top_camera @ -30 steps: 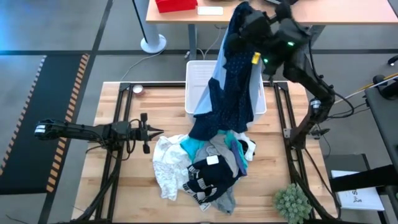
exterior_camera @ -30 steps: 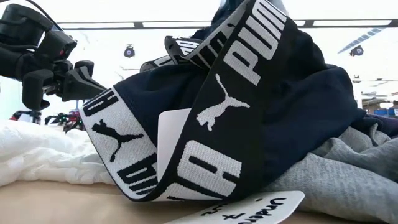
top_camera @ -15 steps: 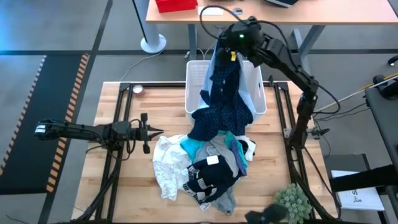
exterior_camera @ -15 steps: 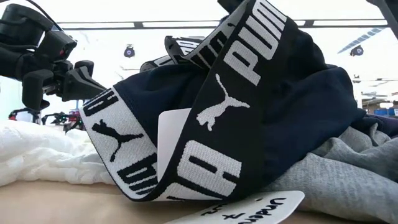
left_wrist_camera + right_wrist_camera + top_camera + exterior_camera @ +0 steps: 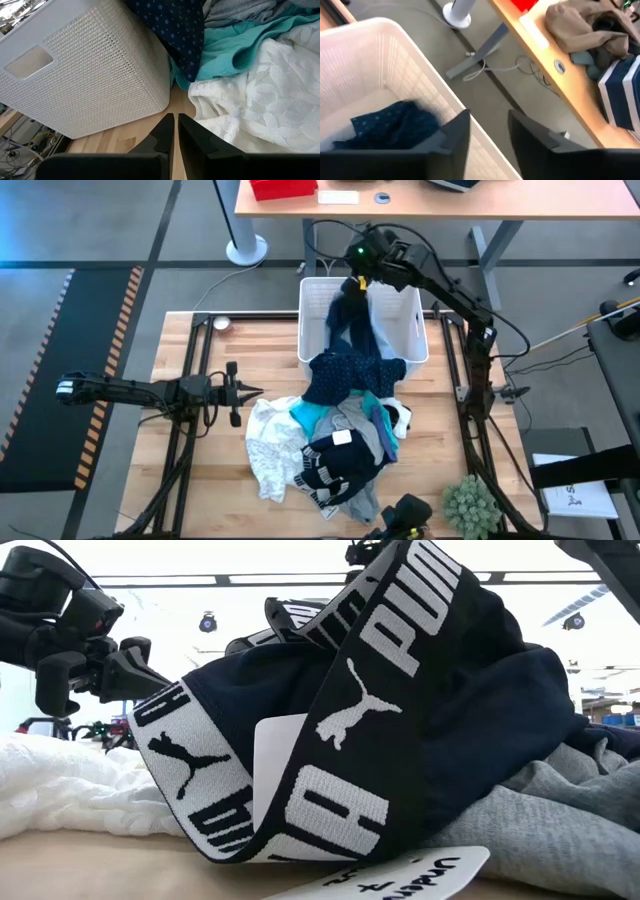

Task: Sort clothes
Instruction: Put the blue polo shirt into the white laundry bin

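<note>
From above, our right gripper (image 5: 352, 280) hung over the white bin's (image 5: 413, 350) far rim, the navy patterned garment (image 5: 350, 345) draped over the near rim. In its wrist view the fingers stood apart; we should pull clear. Left gripper (image 5: 174, 131) waited, pressed together.

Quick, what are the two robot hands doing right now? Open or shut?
Left gripper: shut, holding nothing, beside the clothes pile.
Right gripper: open, above the white bin, navy patterned garment let go.
</note>
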